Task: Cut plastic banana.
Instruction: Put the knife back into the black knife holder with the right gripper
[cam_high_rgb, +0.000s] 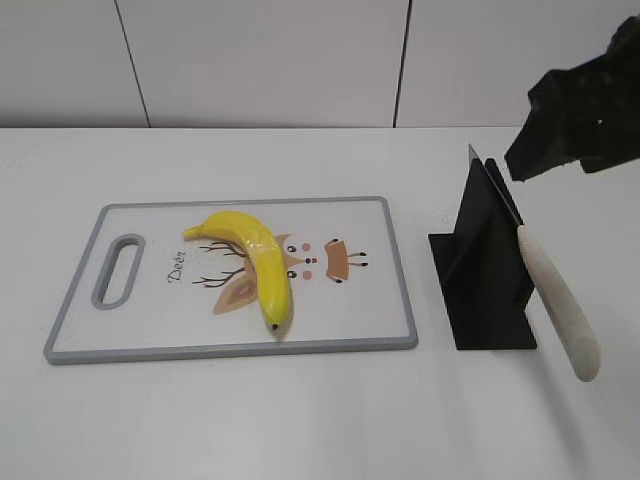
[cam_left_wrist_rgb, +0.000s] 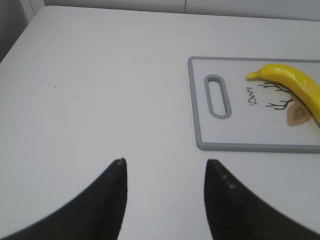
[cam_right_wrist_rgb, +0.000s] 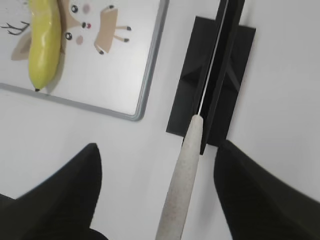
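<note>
While both pincers gape wide — empty — the right pincer (cam_right_wrist_rgb: 155, 185) is up and clear of the knife handle (cam_right_wrist_rgb: 180, 185).

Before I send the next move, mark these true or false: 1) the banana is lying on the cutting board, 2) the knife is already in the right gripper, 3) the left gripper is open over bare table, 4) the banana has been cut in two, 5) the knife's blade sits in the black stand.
1) True. The plastic banana lies on the cutting board, across the deer print.
2) False. The right gripper is open, its fingers up and clear of the knife handle, not closed on it.
3) True. The left gripper is open above the table, left of the board.
4) False. The banana is in one piece.
5) True. The blade sits in the black stand, handle sticking out.
</note>
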